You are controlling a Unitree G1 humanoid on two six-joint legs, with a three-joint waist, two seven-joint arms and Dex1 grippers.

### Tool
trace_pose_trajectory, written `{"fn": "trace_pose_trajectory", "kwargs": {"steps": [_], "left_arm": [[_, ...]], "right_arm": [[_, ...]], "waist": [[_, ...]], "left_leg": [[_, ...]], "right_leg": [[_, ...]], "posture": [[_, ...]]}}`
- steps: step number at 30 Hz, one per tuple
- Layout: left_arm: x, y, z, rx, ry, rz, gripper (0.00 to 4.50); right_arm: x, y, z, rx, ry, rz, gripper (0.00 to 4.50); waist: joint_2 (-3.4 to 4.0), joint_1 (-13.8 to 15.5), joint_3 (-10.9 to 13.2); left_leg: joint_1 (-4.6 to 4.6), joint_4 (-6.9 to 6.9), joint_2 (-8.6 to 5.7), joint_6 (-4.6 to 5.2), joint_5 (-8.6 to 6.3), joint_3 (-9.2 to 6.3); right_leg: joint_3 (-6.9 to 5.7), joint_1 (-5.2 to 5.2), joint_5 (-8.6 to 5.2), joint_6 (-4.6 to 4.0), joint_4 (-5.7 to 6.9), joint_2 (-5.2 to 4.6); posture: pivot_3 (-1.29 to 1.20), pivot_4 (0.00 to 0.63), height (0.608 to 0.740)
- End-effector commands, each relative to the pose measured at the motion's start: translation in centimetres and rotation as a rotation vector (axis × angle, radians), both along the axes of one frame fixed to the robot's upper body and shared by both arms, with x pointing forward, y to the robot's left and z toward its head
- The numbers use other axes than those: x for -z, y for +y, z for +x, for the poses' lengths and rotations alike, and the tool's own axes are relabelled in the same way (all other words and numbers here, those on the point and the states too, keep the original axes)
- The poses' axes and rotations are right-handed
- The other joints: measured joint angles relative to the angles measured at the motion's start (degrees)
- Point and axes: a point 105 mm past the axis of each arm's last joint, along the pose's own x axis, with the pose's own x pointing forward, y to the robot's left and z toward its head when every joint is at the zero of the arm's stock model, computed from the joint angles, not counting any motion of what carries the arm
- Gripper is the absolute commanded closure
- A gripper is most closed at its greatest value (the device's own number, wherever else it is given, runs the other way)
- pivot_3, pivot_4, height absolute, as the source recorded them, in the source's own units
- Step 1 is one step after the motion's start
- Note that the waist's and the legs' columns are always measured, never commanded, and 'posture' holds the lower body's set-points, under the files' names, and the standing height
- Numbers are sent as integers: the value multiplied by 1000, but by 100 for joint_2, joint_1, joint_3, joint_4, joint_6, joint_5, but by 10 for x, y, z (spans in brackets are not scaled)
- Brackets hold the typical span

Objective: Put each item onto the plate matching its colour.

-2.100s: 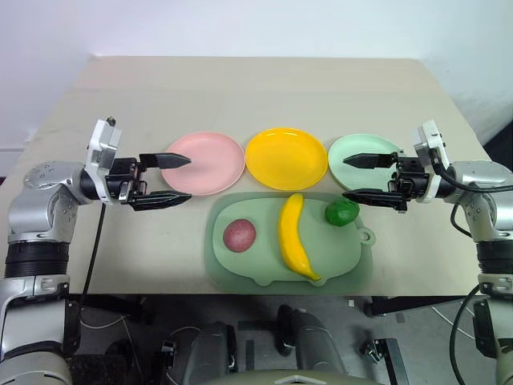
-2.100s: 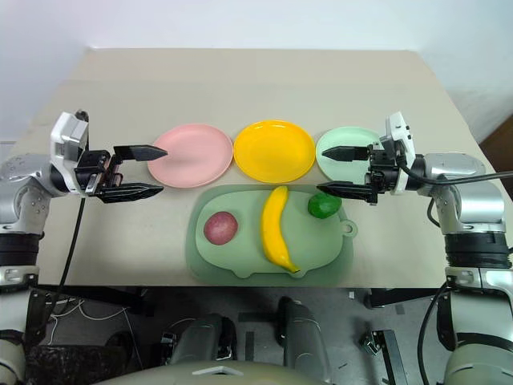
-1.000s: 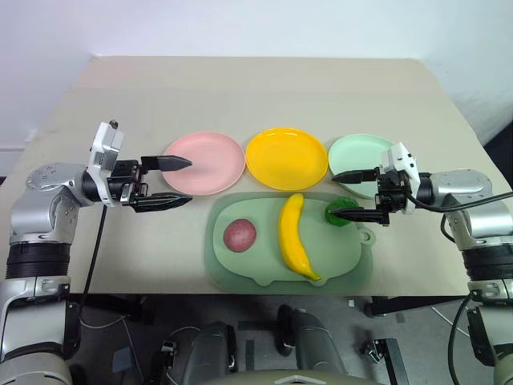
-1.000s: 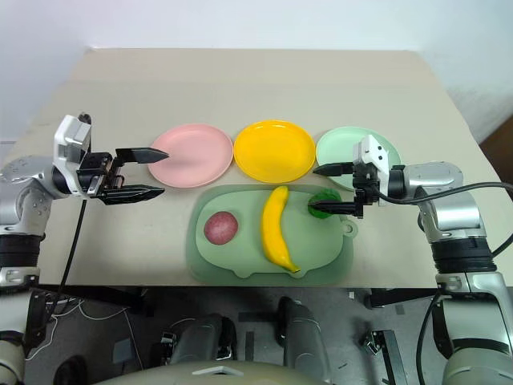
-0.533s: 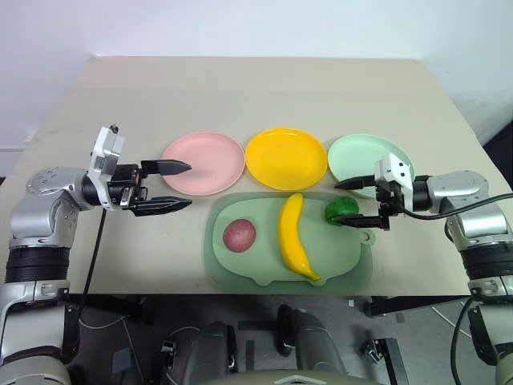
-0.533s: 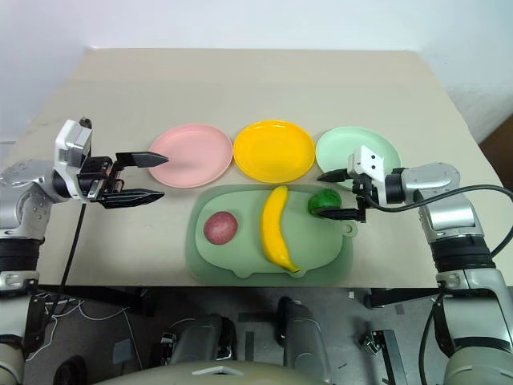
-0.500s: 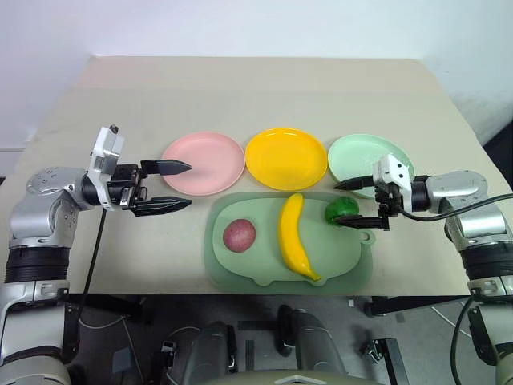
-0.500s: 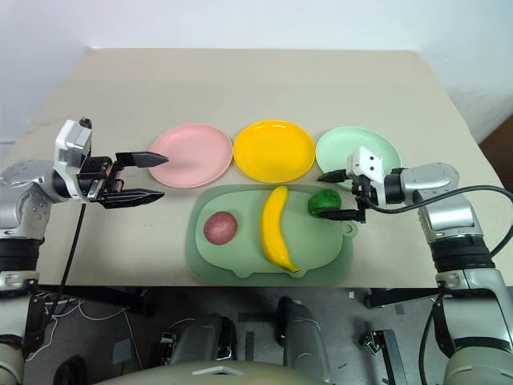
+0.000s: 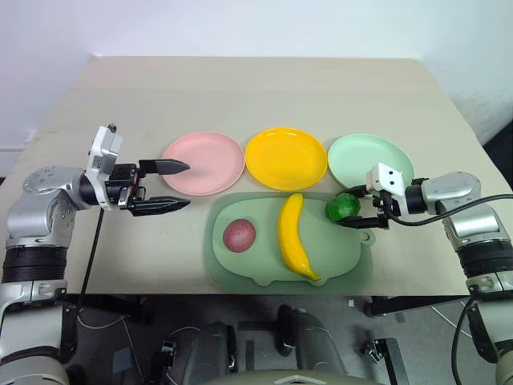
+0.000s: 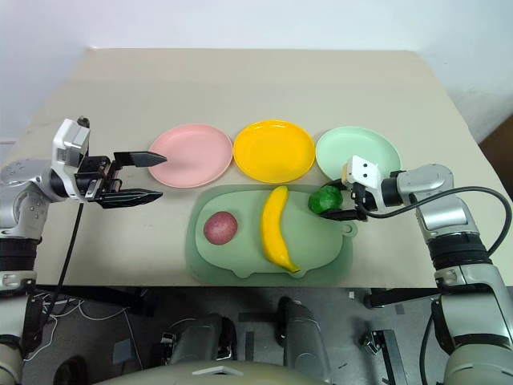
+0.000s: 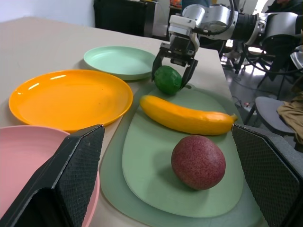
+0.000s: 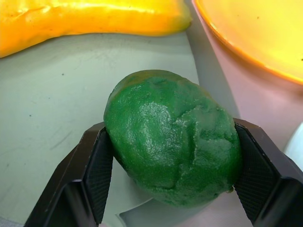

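A beige table [image 9: 264, 88] stands against a white wall. Along its middle run three plates: pink plate [image 9: 203, 163] toward the left edge, yellow plate [image 9: 286, 158] in the centre, mint plate [image 9: 370, 160] toward the right edge. Just in front of them, near the front edge, lies a pale green mat [image 9: 288, 241]. In the left wrist view, dark furniture and chairs stand beyond the table's right edge.

On the mat the purple fruit [image 9: 239, 235] sits at the left end and the banana [image 9: 293, 238] lies crosswise in the middle. The green fruit [image 9: 342, 207] is at the mat's back right corner, close to the mint plate's front rim.

The right gripper [image 9: 359, 206] has its fingers [image 12: 97, 170] pressed against both sides of the green fruit, partly closed on it. The left gripper [image 9: 164, 187] hangs over the table just left of the pink plate, jaws wide apart and empty.

Compared with two seconds ago, the right gripper has come down from over the mint plate to the green fruit and narrowed around it. The left gripper has stayed where it was, and the plates, banana and purple fruit have not shifted.
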Motion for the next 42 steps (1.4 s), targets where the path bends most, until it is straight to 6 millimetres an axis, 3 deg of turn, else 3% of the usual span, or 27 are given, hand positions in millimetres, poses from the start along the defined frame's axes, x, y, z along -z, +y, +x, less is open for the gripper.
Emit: {"fn": "trace_pose_trajectory", "kwargs": {"steps": [1,3,5,7,11,19,23,24,27,32,37,40,42], "left_arm": [[-13,3,-3,0,-47,-6,0],[-12,3,-3,-1,-44,-7,0],[-11,2,-3,-2,-42,-10,0],[-11,1,-3,-1,-43,-8,0],[-12,1,-2,0,-43,-8,0],[-12,2,-3,-5,-39,-7,0],[-13,2,-2,-10,-38,-5,0],[-13,2,-2,-12,-39,-5,0],[-14,2,-1,-12,-40,-5,0],[-16,1,-1,-12,-52,-8,0],[-15,0,-2,-4,-42,-12,0],[-16,-1,-3,6,-46,-12,0],[-16,-1,-4,10,-45,-13,0]], "right_arm": [[-38,11,1,-16,-34,200,1393],[-58,17,1,-21,-47,316,1393],[-73,14,16,71,-93,395,1393],[-73,7,29,175,-89,402,1393],[-60,-9,56,320,-264,198,1393],[-48,-28,77,442,-401,12,1393],[-46,-28,79,464,-307,79,1393],[-49,-28,79,459,-312,90,675],[-53,-26,80,449,-336,91,23],[-54,-21,77,414,-357,93,23],[-94,6,66,321,-294,417,23],[-105,20,53,253,-215,530,23],[-102,26,48,246,-194,525,23]], "waist": [[0,-1,0],[0,-1,0],[0,-11,0],[0,-12,0],[-1,13,0],[1,-42,0],[1,-44,0],[1,-44,0],[1,-36,0],[1,-27,1],[3,-40,1],[4,-29,2],[3,-13,1]], "left_leg": [[0,0,0,0,0,0],[0,0,0,-1,0,0],[0,1,1,-1,0,0],[1,1,1,-1,0,0],[-1,0,0,-1,0,-2],[-1,-2,-1,-3,2,2],[0,-4,0,-4,2,2],[0,-4,1,-4,2,3],[0,-4,1,-4,2,2],[-1,-3,0,-4,2,2],[-1,-3,1,-4,2,2],[-1,-4,4,-4,2,1],[0,-2,4,-4,2,1]], "right_leg": [[0,0,0,0,0,0],[0,0,0,0,1,1],[0,0,0,0,1,1],[0,-1,0,-1,2,1],[-1,0,0,-1,1,-1],[1,-3,0,0,2,1],[2,-3,0,0,2,2],[2,-3,0,0,2,2],[2,-2,0,0,2,2],[2,-1,0,0,2,0],[2,-2,1,0,7,2],[2,-2,0,0,13,3],[2,0,1,0,12,3]], "posture": [[0,150,704],[0,150,704],[0,150,704],[0,150,704],[0,150,704],[0,150,704],[0,150,704],[0,150,704],[0,150,704],[0,150,704],[0,150,704],[0,150,704],[0,150,704]]}}
